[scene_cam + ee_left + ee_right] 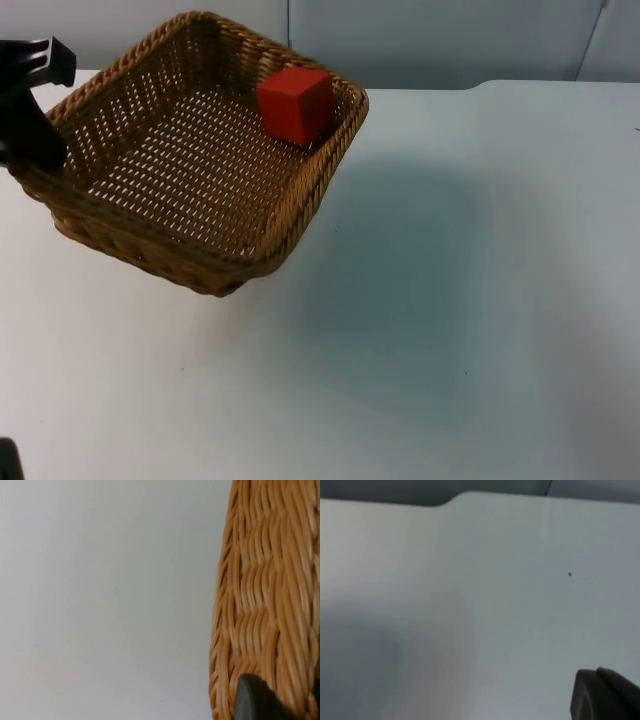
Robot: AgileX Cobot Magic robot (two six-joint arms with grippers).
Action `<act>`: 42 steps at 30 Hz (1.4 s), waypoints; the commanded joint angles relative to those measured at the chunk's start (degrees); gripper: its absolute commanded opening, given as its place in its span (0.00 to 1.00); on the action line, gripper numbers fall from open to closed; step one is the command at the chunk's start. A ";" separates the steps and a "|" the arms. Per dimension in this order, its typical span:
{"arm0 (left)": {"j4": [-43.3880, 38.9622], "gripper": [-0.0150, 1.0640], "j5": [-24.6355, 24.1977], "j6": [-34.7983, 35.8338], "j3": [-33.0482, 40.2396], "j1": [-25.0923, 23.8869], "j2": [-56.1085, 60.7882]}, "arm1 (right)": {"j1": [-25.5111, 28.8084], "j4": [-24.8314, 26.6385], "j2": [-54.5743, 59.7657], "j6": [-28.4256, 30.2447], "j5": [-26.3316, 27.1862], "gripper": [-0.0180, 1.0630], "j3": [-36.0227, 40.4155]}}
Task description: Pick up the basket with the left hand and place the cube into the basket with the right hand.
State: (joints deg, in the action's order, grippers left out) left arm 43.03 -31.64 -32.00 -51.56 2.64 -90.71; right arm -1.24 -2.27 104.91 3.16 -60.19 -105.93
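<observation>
We see the left gripper clenched on the woven wicker basket at its nine-o'clock rim, lifted off the white counter. The red cube already sits inside, at one o'clock; only setting down may remain. We cannot tell the right gripper's state.

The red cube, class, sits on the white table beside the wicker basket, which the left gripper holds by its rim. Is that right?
Not quite. The red cube lies inside the wicker basket, against its far wall, not on the white table. The top view shows this. The rest stands: the left gripper holds the basket by its rim.
</observation>
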 commanded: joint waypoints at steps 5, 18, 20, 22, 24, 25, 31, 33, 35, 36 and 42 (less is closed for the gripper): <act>19.27 0.01 -4.01 -10.40 -0.51 -0.20 -2.81 | 0.09 -0.49 -0.32 -0.15 11.52 0.01 -0.24; 24.28 0.01 0.95 -14.54 -0.51 -0.20 -14.40 | 0.09 -0.49 -0.32 -0.15 29.63 0.01 -0.24; 24.28 0.01 0.95 -14.54 -0.51 -0.20 -15.06 | 0.09 -0.49 -0.32 -0.15 30.42 0.01 -0.24; 23.90 0.01 -0.35 -14.54 -0.51 -0.20 -16.31 | 0.09 -0.49 -0.32 -0.15 31.42 0.01 -0.24; 23.90 0.01 -1.32 -14.54 -0.51 -0.20 -16.84 | 0.09 -0.49 -0.32 -0.15 31.70 0.01 -0.24; 23.90 0.01 -2.43 -14.54 -0.51 -0.20 -17.52 | 0.09 -0.49 -0.32 -0.15 32.11 0.01 -0.24; 23.64 0.01 -8.11 -15.00 -0.51 -0.20 -20.26 | 0.09 -0.49 -0.32 -0.15 32.62 0.01 -0.24; 23.64 0.01 -8.32 -15.70 -0.51 -0.20 -20.26 | 0.09 -0.49 -0.32 -0.15 32.62 0.01 -0.24; 23.64 0.04 -8.59 -16.13 -0.51 -0.20 -20.26 | 0.09 -0.49 -0.32 -0.15 32.62 0.01 -0.24; 23.64 0.07 -8.59 -17.13 -0.51 -0.20 -20.26 | 0.09 -0.49 -0.32 -0.15 32.62 0.01 -0.24; 23.64 0.59 -8.94 -16.36 -0.51 -0.20 -20.26 | 0.09 -0.49 -0.32 -0.15 32.62 0.01 -0.24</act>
State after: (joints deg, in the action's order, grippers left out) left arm 66.21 -39.37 -48.84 -51.68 2.64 -111.03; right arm -1.24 -2.27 104.91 3.13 -28.24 -105.93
